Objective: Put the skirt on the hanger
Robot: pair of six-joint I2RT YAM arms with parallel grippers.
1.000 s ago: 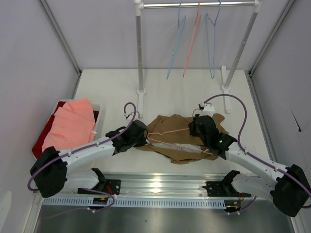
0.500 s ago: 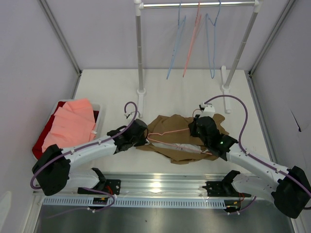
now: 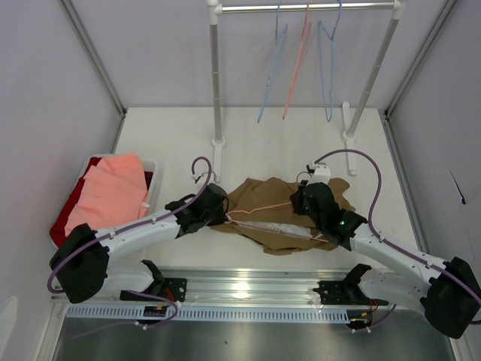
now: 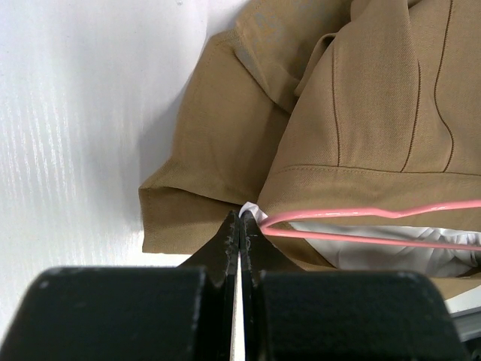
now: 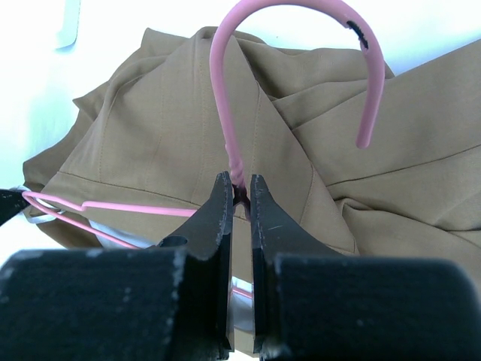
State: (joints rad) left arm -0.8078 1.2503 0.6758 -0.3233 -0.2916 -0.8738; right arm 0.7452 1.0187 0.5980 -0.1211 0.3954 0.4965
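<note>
The tan-brown skirt (image 3: 264, 194) lies crumpled on the table between my two arms, its white lining (image 3: 289, 229) showing at the near edge. The pale-pink hanger (image 3: 259, 207) lies across it, one arm inside the waist opening (image 4: 376, 212). My left gripper (image 3: 224, 213) is at the skirt's left end, shut (image 4: 240, 218) on the skirt's edge, where a bit of white lining sticks out by the hanger's corner. My right gripper (image 3: 298, 201) is shut (image 5: 240, 186) on the hanger's neck, just below the hook (image 5: 218, 83), over the skirt (image 5: 143, 143).
A clothes rack (image 3: 217, 75) stands at the back with two blue hangers (image 3: 328, 68) and a pinkish one (image 3: 297, 68) on its rail. A white bin (image 3: 66, 214) at the left holds a folded salmon-pink garment (image 3: 109, 188). A metal rail (image 3: 248, 289) runs along the near edge.
My right gripper has edged slightly left with the hanger, and the skirt under it has shifted a little. The left gripper has stayed almost still.
</note>
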